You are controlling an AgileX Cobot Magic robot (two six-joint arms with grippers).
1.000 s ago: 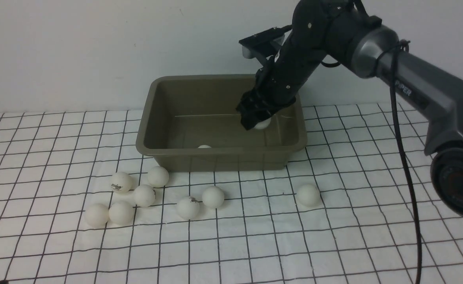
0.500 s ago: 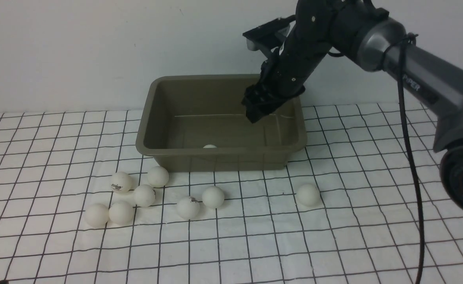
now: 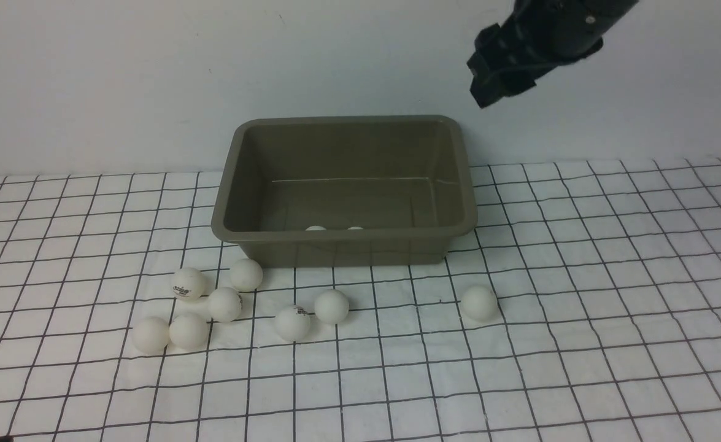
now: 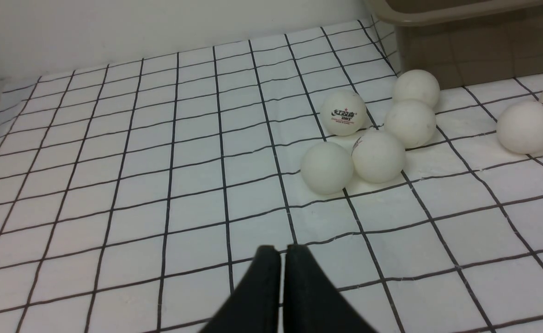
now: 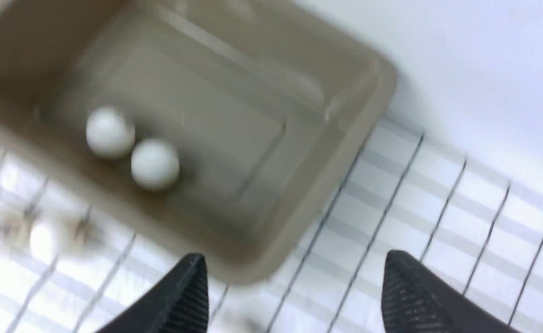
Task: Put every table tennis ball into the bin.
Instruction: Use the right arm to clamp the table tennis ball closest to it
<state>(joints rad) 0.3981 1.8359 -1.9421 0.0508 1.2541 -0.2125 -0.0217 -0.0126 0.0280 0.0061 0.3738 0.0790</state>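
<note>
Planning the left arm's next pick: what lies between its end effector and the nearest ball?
Only bare checked cloth between the left end effector and the nearest ball; the left wrist view shows it.

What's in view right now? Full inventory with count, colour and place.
bin: 1, olive-grey, back middle of the cloth, close to the wall.
balls in the bin: 2, white, side by side at its near wall.
balls on the cloth: 8, white, in front of the bin; five clustered at left, two in the middle, one at right.
cloth: 1, white with black grid, covers the table.
wall: 1, white, behind the bin.
left gripper: 1, black, shut, empty, low over the cloth near the five-ball cluster.
right gripper: 1, black, open, empty, in the air above and right of the bin.
</note>
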